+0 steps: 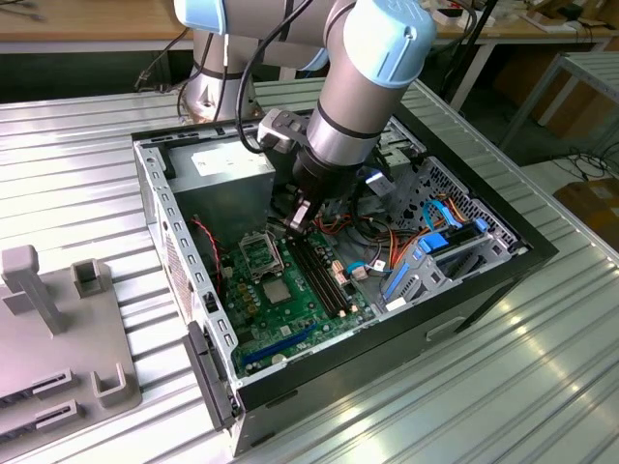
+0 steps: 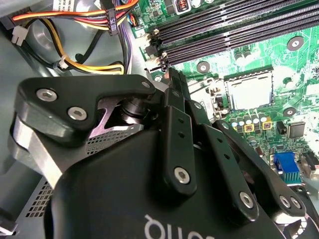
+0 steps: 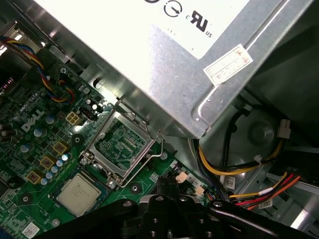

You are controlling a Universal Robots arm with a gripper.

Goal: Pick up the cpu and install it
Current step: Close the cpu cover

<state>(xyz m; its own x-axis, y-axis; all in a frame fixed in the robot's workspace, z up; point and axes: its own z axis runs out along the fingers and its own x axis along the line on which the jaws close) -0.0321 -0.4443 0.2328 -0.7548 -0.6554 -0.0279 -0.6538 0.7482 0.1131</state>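
And there was the arm, reaching down into the open case (image 1: pixel 542 253) from above, wrist canted over, the claw (image 1: pixel 301 217) pointing at the board (image 1: pixel 309 324) between the power supply (image 1: pixel 230 162) and the cable tangle. In both wrist views the claw (image 3: pixel 167 185) had its fingers pressed together with nothing between them: closed and empty. It hovered over the end of the memory slots (image 1: pixel 324 271), clear of the board as far as the exterior view let me judge. The cpu (image 1: pixel 278 292) lay flat on the board, below the claw and off to one side, in the socket, just past its open frame (image 1: pixel 259 253); nothing touched it. The first wrist view showed it well: cpu (image 3: pixel 79 194) silver side up, the socket (image 3: pixel 122 144) around it with its frame swung back. In the second wrist view the cpu (image 2: pixel 247 89) sat beyond the claw's tip (image 2: pixel 172 79), under the slots (image 2: pixel 224 25). Now, the handling, and this is my read: that chip looked light, thin and quite stiff, with a slick metal lid, so a pinch on two opposite edges would suit it best. I'd call it delicate too, since its underside and the socket's contacts would not forgive a tilted or forced drop. Lying so low, it offered the fingers very little edge to catch.
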